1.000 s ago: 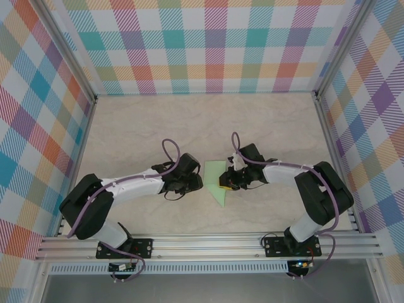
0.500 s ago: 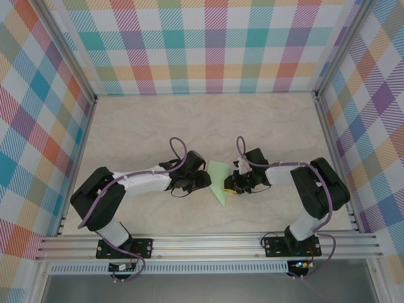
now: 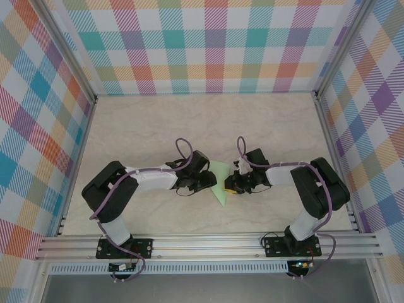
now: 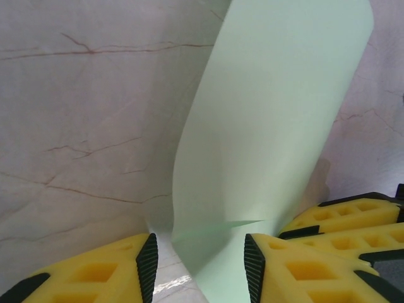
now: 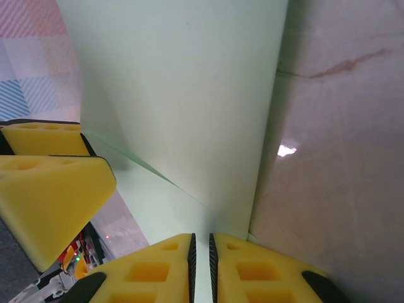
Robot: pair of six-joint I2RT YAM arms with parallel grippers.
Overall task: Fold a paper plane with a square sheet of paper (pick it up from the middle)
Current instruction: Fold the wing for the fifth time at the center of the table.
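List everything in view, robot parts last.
sheet of paper: one, pale mint green, folded to a point, mid-table between the two grippers, curling up off the surface
table: one, beige marbled, under everything
walls: three, multicoloured plaid, at the left, back and right of the table
frame rail: one, silver metal, along the near edge, carrying both arm bases
left arm: one, black and white with a purple cable, reaching in from the left
right arm: one, black and white with a purple cable, reaching in from the right
left gripper: one, yellow fingers with black pads, open, the paper standing between its fingers
right gripper: one, yellow fingers, nearly shut, over the paper
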